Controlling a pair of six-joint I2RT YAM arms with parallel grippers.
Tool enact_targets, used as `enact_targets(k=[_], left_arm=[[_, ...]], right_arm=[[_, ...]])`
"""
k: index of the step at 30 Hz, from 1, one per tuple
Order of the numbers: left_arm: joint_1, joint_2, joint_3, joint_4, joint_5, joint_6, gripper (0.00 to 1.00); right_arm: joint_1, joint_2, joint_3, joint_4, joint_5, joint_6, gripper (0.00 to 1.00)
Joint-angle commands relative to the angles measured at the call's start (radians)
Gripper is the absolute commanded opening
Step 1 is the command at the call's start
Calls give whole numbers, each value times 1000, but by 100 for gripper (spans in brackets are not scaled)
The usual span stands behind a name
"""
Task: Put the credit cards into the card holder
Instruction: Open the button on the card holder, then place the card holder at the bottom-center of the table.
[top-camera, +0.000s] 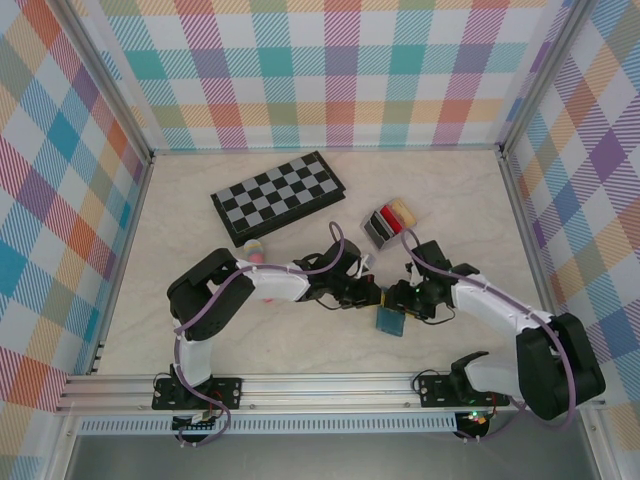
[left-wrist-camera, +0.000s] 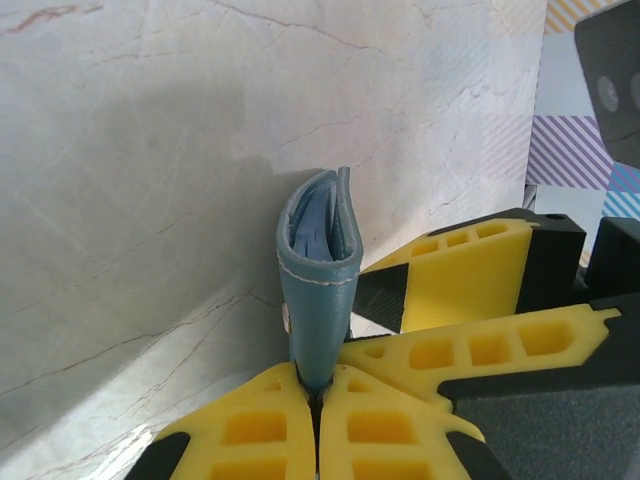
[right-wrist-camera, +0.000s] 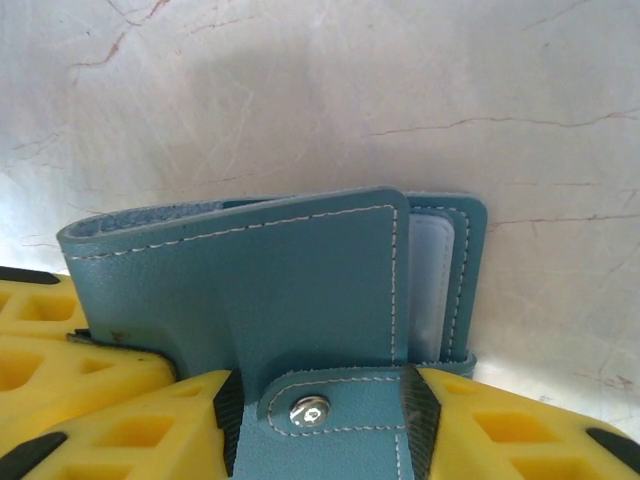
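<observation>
While left gripper (left-wrist-camera: 318, 388) pinches card holder (left-wrist-camera: 322, 262), right gripper (right-wrist-camera: 318, 405) seemingly straddles.

1. My right gripper (right-wrist-camera: 325, 400) has its two yellow ribbed plastic fingers (right-wrist-camera: 150, 425) standing apart, with the dark pads facing inward.
2. Between the pads lies a teal-blue leather strap (right-wrist-camera: 340, 445) carrying a round silver snap stud (right-wrist-camera: 309, 409).
3. Just ahead of my fingertips stands a teal-blue leather folding wallet (right-wrist-camera: 250, 290) with white stitching, folded over.
4. On my right finger's side, its open edge shows pale grey-blue inner sleeves (right-wrist-camera: 432, 280).
5. Outside my left finger, another yellow ribbed finger (right-wrist-camera: 35, 340) meets the wallet's lower corner.
6. Beyond the wallet lies a pale marble-patterned tabletop (right-wrist-camera: 300, 90).
</observation>
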Motion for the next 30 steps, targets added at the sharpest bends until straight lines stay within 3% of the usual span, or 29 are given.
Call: enact_targets(k=[1,6,11,18,30], left_arm=[[-15,-53,-5,29,15,-10,0],[-15,-62,-6,18,9,-4,0],[-5,-83,-29,-2,-17,3,0],[23,-115,-80,-8,-42,3,0],[31,-118,-93,-14,-51,5,0]], right_arm=[[34,33,35,-17,57,-3,50],[54,88,71,-120,238,51,39],[59,84,70,-154,284,72,25],[59,48,65,-197,347,86,17],[59,69,76,-144,215,74,28]])
